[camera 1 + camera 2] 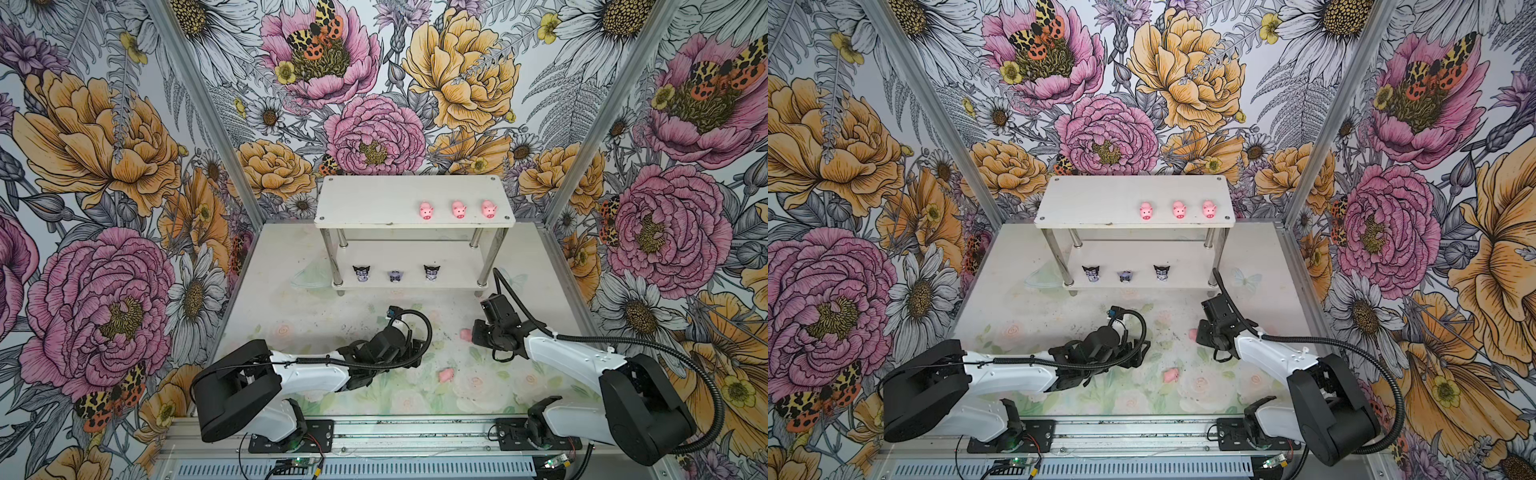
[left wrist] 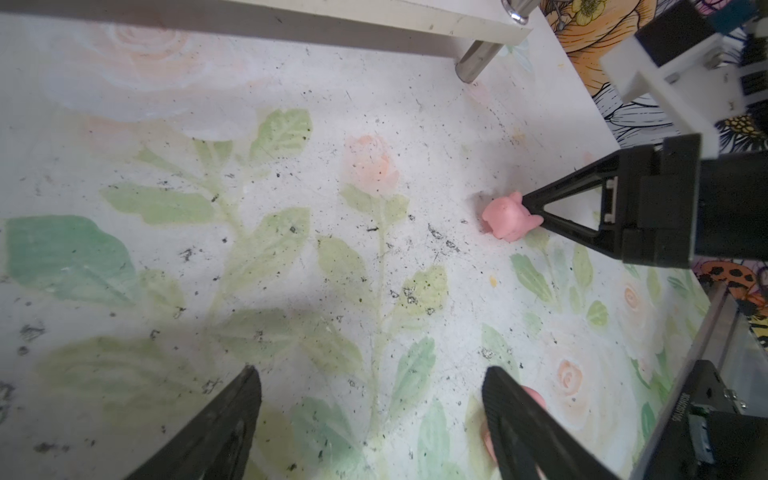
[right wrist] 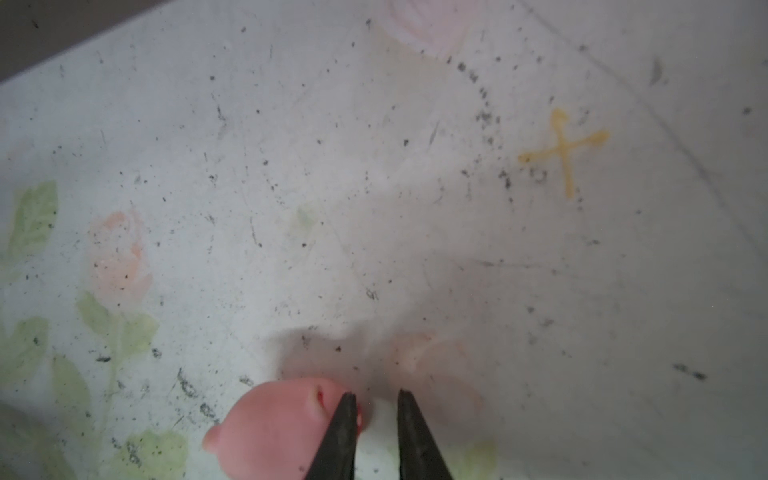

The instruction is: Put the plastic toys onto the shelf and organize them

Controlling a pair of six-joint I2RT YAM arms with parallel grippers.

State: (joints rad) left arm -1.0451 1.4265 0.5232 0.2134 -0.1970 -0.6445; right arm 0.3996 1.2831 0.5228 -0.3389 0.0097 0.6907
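Observation:
The white shelf (image 1: 365, 203) (image 1: 1088, 203) stands at the back. Three pink pigs (image 1: 458, 209) line its top tier, and three black-and-lavender figures (image 1: 395, 275) stand on its lower tier. Two more pigs lie on the table. One pig (image 1: 465, 333) (image 3: 282, 424) sits beside my right gripper (image 1: 477, 332) (image 3: 376, 395). Its jaws stand a narrow gap apart with table showing between them, and one finger touches the pig's side. The other pig (image 1: 446, 375) (image 2: 536, 401) is half hidden behind one finger of my left gripper (image 1: 417, 347) (image 2: 374, 386), which is wide open and holds nothing.
Flowered walls close in the table on three sides. An aluminium rail (image 1: 374, 432) carrying both arm bases runs along the front edge. The shelf's metal post (image 2: 473, 62) stands near the right arm. A yellow cross mark (image 3: 563, 151) is drawn on the table.

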